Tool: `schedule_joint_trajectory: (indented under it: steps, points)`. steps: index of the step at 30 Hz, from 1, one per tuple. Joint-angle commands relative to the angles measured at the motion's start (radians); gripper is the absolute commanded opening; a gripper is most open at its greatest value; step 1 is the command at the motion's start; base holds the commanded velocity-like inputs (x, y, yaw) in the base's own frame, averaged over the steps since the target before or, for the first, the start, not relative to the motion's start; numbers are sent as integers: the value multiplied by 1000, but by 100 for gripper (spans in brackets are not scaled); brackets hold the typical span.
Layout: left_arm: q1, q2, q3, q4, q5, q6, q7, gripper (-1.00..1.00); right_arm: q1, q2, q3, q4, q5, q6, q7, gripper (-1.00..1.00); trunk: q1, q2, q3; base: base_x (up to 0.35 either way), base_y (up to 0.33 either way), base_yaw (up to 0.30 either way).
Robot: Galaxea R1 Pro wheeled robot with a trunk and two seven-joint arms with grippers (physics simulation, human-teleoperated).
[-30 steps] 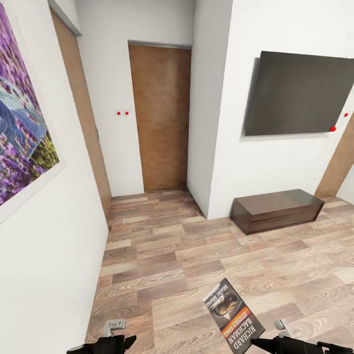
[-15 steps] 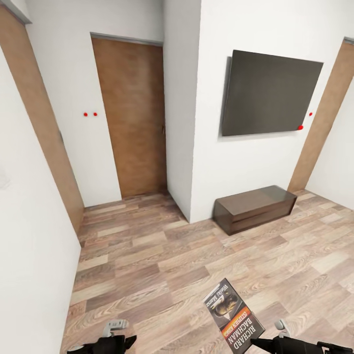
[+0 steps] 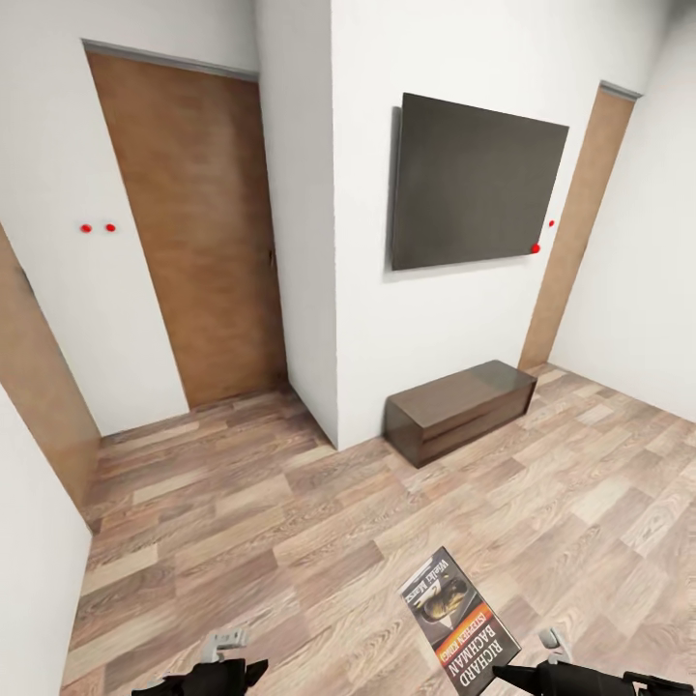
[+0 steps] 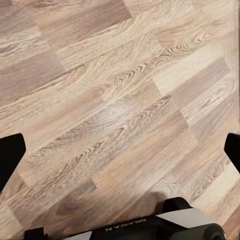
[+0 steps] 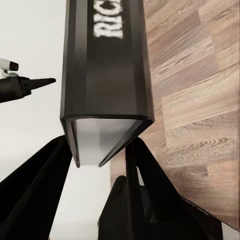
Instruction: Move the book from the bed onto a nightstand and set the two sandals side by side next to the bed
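— Wood-plank floor (image 3: 290, 503) runs ahead of me to white walls, with a brown door (image 3: 193, 232) on one side, a dark wall screen (image 3: 474, 184) on the other, and a low dark cabinet (image 3: 462, 406) on the floor under the screen. So where does the job stand?

— Midway through the first half, I'd say. The book (image 3: 460, 619) is off the bed and in my right gripper (image 5: 100, 165), carried out over the floor. Neither bed, nightstand nor sandals are in front of me, so I judge I'm in transit and facing the wrong way.

— How sure is the hold?

— Fairly. In the right wrist view my two black fingers (image 5: 35, 190) close on the lower edge of the book, spine towards the camera, the white lettering running away from me. It stands out from the jaws like a paddle, held by one edge only. How far the pads reach up the cover I can't quite tell.

— And the other arm?

— My left gripper (image 4: 120, 150) hangs low over bare planks with its fingers spread wide, nothing between them. Both arms sit tucked near my base at the bottom of the head view, forearms roughly level, left one idle.

— What does the next move need?

— Finding a nightstand first. Then a slow approach, the book kept level so it doesn't pivot in the pinch, lowered flat onto the glossy top before I let go. The sandals come after.
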Motion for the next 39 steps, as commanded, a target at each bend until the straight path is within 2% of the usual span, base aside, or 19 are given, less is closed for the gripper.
schedule_joint_trajectory:
  steps: [1,17,39]
  points:
    - [-1,0,7,1,-10,-6,-2,100,-2,1,-10,-1,7,10,5,-100,1,-2,-2,332,0,-282]
    - [-1,2,9,1,-9,-5,-2,100,-2,1,-11,-1,7,10,5,-100,1,-2,-2,306,0,-282]
    - [-1,2,9,1,-9,-5,-2,100,-2,1,-10,-1,7,10,5,-100,1,-2,-2,11,0,-282]
